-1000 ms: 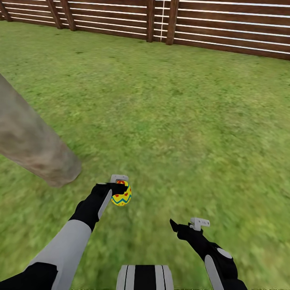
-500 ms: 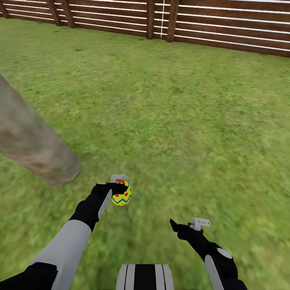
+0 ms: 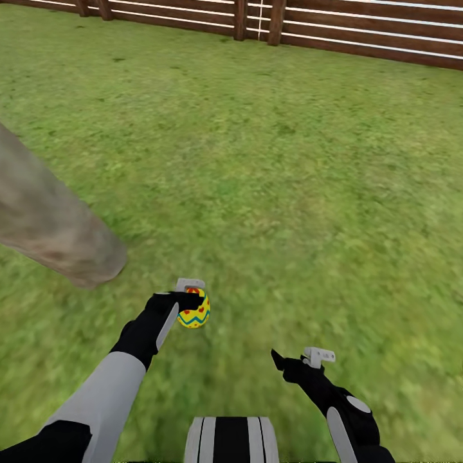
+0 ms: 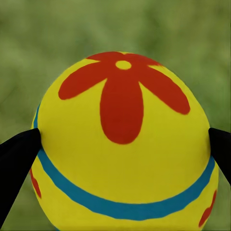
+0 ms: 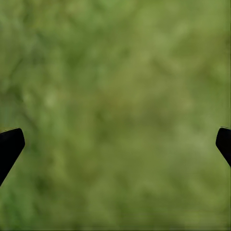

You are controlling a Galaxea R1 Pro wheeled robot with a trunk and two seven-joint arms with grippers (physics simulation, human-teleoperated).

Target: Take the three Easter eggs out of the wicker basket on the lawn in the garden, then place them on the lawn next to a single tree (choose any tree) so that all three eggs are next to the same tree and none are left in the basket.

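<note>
Small yellow egg (image 3: 194, 311) (image 4: 122, 144) painted with a red 5-petal flower, yellow at its centre, above 1 blue-green band and red marks lower down. Mottled green grass lawn (image 3: 270, 193) (image 5: 115, 96). Grey-beige tree trunk (image 3: 51, 225), blotched brown. Brown slatted wooden fence (image 3: 360, 29) with pale gaps. Black left gripper (image 3: 186, 299) on a grey forearm; black right gripper (image 3: 292, 363).
</note>
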